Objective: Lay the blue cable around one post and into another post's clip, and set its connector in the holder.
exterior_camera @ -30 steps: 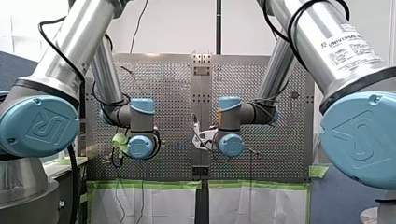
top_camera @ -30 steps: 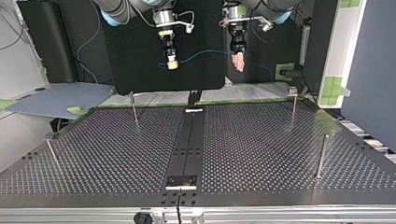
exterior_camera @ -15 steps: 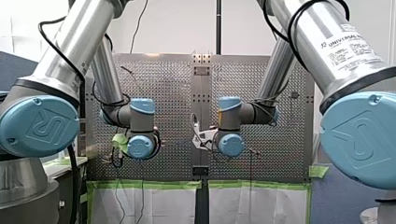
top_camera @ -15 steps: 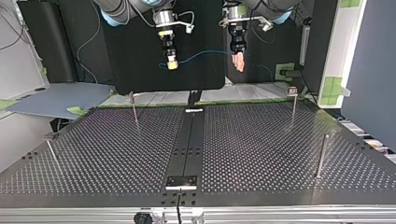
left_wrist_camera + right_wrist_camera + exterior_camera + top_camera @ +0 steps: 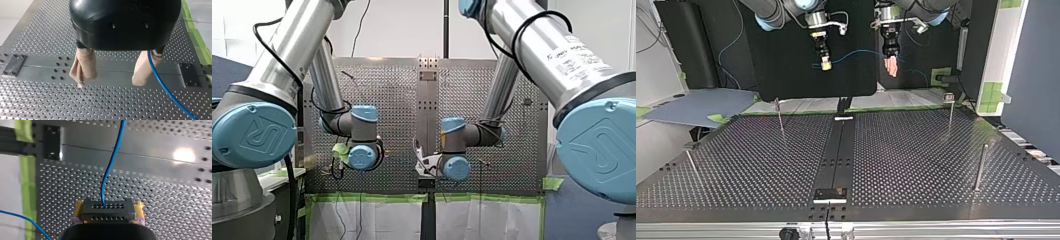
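My right gripper is shut on a dark perforated connector block, with yellow pads at either side. The blue cable leaves the block and runs ahead over the table. In the top view that gripper hangs above the far edge, and the blue cable sags across to my left gripper. My left gripper is open, and its beige pads hold nothing. The cable passes along the outside of one finger.
Thin metal posts stand on the perforated table: two at the far side and two nearer. A dark centre strip carries a small plate at its near end. Green tape edges the table.
My right arm has shifted: in the top view its gripper with the connector moved a little right and up; in the front view its wrist dropped lower. My left arm has stayed put.
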You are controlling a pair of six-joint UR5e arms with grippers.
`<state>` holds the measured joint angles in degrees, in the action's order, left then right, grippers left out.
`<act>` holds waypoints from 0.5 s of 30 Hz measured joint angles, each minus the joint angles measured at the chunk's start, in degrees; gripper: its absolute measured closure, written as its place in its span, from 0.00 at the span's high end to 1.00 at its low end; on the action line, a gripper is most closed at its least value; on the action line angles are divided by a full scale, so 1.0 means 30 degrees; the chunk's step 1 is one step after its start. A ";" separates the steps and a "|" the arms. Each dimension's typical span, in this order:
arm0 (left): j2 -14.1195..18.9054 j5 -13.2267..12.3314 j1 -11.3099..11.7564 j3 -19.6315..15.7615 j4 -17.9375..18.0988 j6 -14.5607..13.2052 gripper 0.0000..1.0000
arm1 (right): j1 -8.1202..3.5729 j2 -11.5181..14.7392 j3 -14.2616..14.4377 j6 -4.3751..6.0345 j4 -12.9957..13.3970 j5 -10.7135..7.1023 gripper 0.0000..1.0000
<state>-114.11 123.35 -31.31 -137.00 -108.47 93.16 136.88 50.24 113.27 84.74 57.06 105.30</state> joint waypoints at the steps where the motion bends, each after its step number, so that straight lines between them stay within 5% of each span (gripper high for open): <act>1: -0.0001 0.0000 0.0000 0.0000 0.0000 0.0000 1.00 | 0.0000 -0.0074 0.0000 0.0001 -0.0002 -0.0001 0.00; 15: -0.0759 -0.0697 -0.0492 -0.0715 0.0449 -0.0190 1.00 | 0.0004 -0.0234 -0.0006 0.0001 -0.0004 0.0001 0.00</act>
<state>-116.38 121.26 -32.79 -139.15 -107.12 92.59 136.89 49.54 113.26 84.74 57.05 105.31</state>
